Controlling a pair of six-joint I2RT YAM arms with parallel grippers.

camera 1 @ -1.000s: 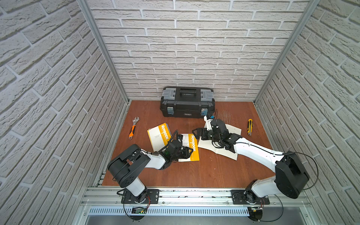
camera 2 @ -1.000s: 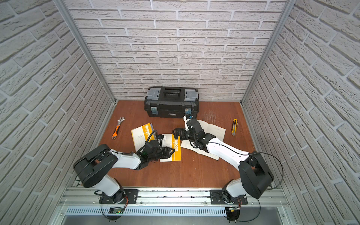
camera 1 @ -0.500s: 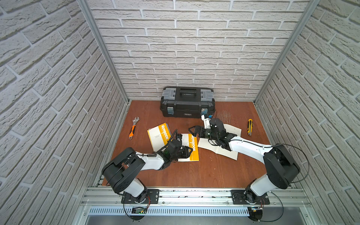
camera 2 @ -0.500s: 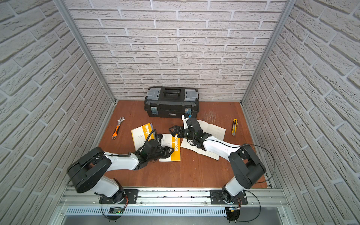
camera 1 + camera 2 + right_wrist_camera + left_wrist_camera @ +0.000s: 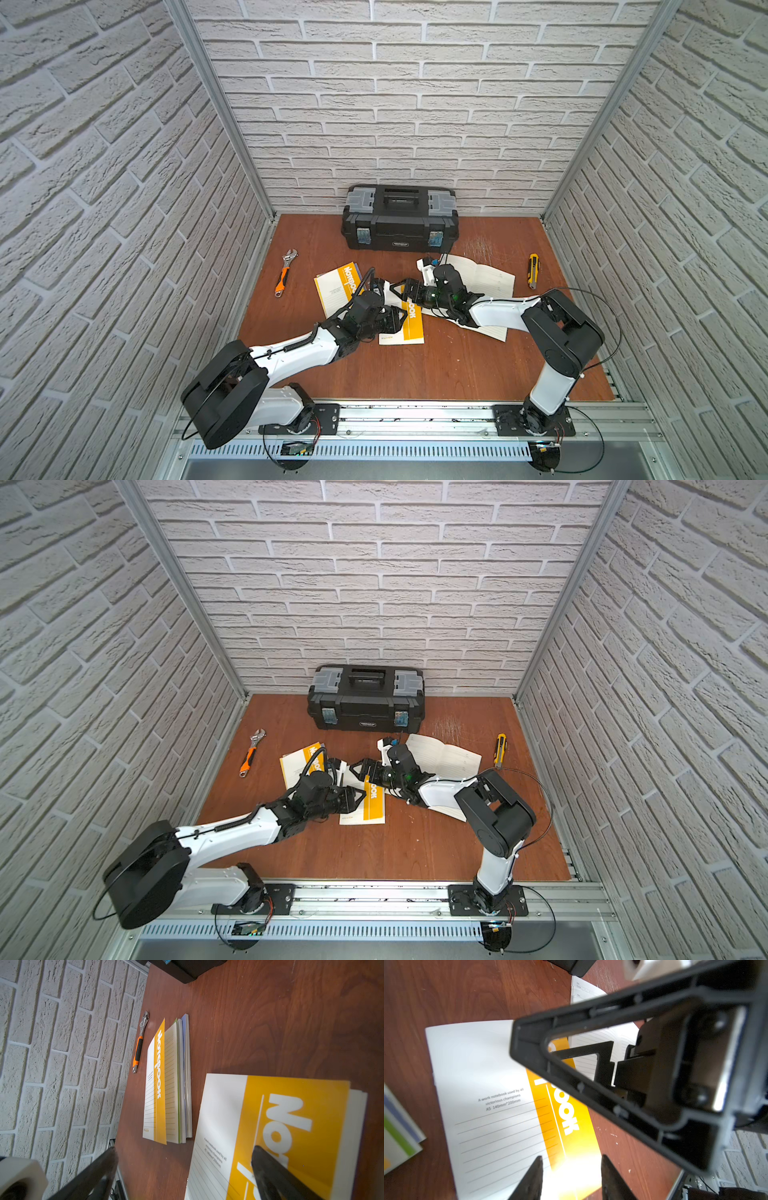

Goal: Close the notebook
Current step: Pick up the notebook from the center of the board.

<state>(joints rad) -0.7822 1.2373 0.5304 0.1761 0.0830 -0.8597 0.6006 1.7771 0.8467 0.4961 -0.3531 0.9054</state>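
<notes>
Notebook (image 5: 413,328) closed flat, right fingers (image 5: 270,1172) parted

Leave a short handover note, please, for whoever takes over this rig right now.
Grippers: left gripper open, empty, low over the cover of the yellow notebook; right gripper open wide, empty, one finger over that cover, the other off its edge above the table.
Things: yellow notebook flat mid-table; a second notebook lies open under the right arm; a stack of notebooks sits beside the wrench.
Done: the yellow notebook looks closed.
To do: close the second notebook if that is the one meant, then pull both arms back.
</notes>
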